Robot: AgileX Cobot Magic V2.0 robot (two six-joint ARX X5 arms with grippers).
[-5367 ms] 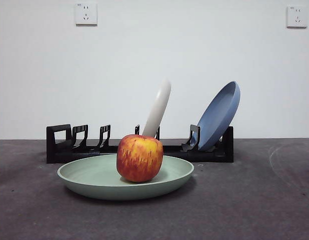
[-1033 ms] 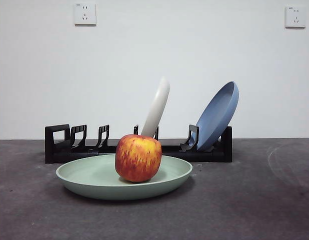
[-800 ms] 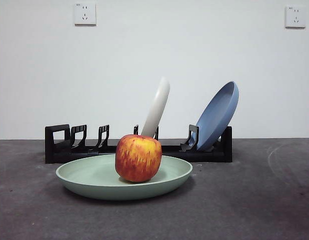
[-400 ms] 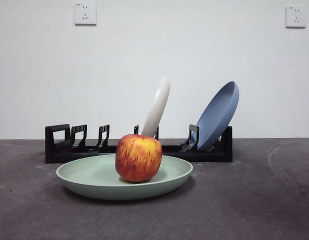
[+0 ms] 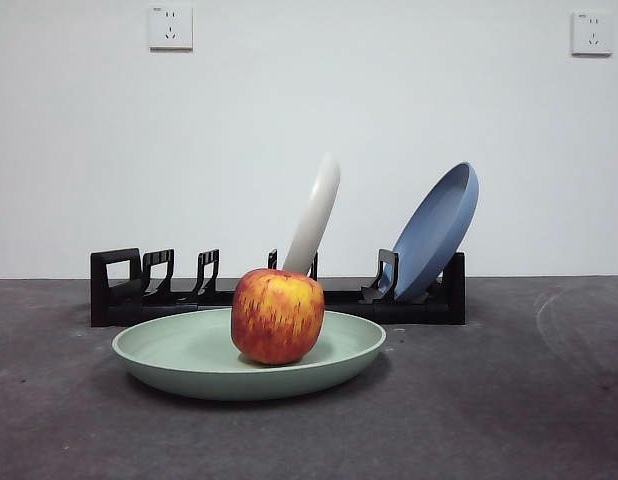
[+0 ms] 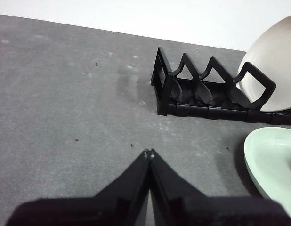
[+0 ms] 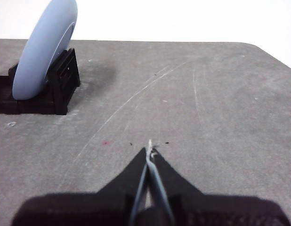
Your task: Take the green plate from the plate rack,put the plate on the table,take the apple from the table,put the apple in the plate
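Observation:
The red and yellow apple [image 5: 277, 315] sits in the pale green plate [image 5: 179, 357], which lies flat on the dark grey table [image 5: 509, 400] in front of the black plate rack [image 5: 129, 290]. The plate's rim also shows in the left wrist view [image 6: 272, 160], beside the rack's loop-handle end [image 6: 202, 92]. My left gripper [image 6: 149, 153] is shut and empty above bare table, apart from the rack and the plate. My right gripper [image 7: 149, 149] is shut and empty above bare table, away from the rack's other end [image 7: 60, 80]. Neither arm shows in the front view.
A cream-white plate [image 5: 316, 215] and a blue plate [image 5: 437, 230] stand tilted in the rack; they also show in the wrist views, cream [image 6: 277, 75] and blue [image 7: 44, 47]. Two wall sockets [image 5: 170, 27] are on the white wall behind.

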